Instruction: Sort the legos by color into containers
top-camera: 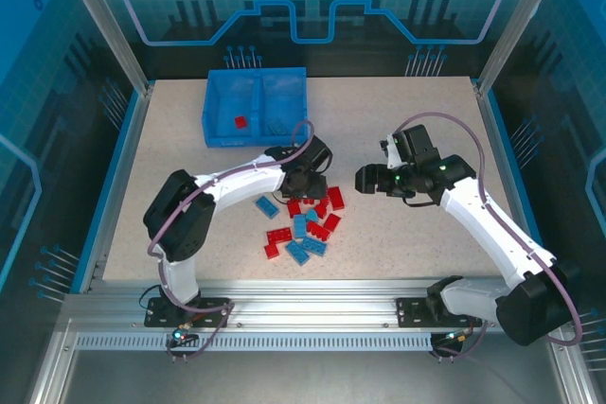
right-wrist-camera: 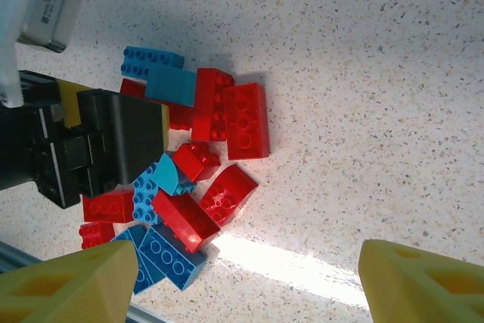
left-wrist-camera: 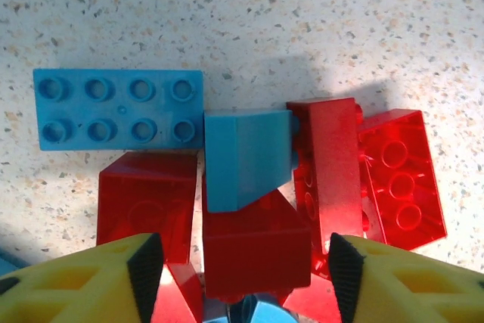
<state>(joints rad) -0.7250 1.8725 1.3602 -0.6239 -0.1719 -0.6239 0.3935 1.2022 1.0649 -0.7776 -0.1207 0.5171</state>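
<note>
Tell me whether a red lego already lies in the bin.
Yes, one red lego lies in the left compartment of the blue bin.

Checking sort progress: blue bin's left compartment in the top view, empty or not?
Not empty: one red brick lies on the floor of the left compartment.

A pale speckled tabletop (top-camera: 398,111) sits inside a cell framed by aluminium posts (top-camera: 104,21), with blue strips (top-camera: 115,172) along its side edges. Blue-tinted clear panels (top-camera: 303,7) printed with a gear motif and circuit lines close the back. A slotted aluminium rail (top-camera: 312,340) runs along the near edge. A bright band of light (right-wrist-camera: 295,262) crosses the tabletop.
</note>
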